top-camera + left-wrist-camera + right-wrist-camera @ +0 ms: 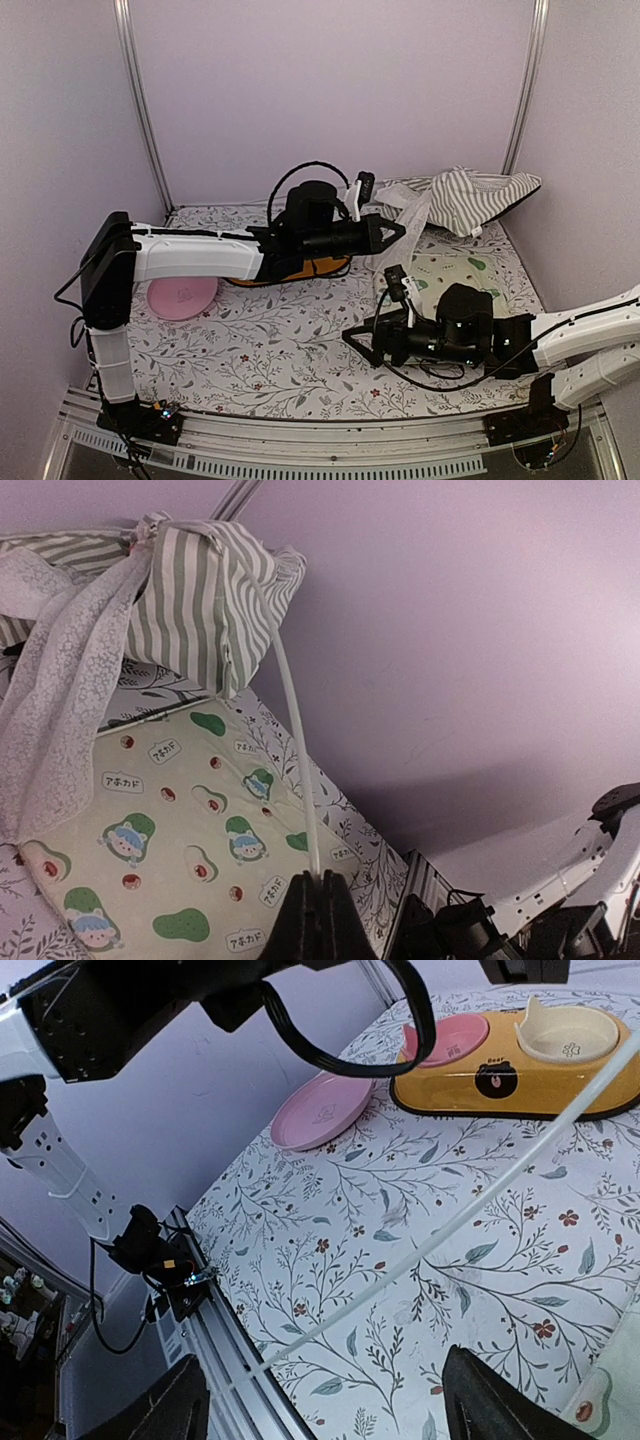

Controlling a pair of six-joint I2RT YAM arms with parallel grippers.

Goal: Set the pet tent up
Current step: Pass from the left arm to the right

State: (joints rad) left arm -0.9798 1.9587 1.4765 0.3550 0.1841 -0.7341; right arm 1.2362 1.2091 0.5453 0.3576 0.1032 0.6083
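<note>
The pet tent (pixel 470 198) lies collapsed at the back right, a heap of green-and-white striped fabric (pixel 200 600) with its lace curtain (pixel 60 690) hanging down. My left gripper (pixel 320 878) is shut on a thin white pole (pixel 295 740) that curves up into the striped fabric. In the top view the left gripper (pixel 397 232) hovers just left of the tent. My right gripper (pixel 352 338) is well above the table's front, and in its wrist view the right gripper (pixel 330 1415) is open. Another white pole (pixel 430 1250) runs slantwise ahead of its fingertips, untouched.
A pale avocado-print mat (pixel 455 272) lies under the tent's front edge. An orange double bowl (pixel 520 1055) and a pink plate (pixel 320 1110) sit under the left arm, at left centre. The metal rail (pixel 215 1330) marks the near table edge. Walls enclose the table on three sides.
</note>
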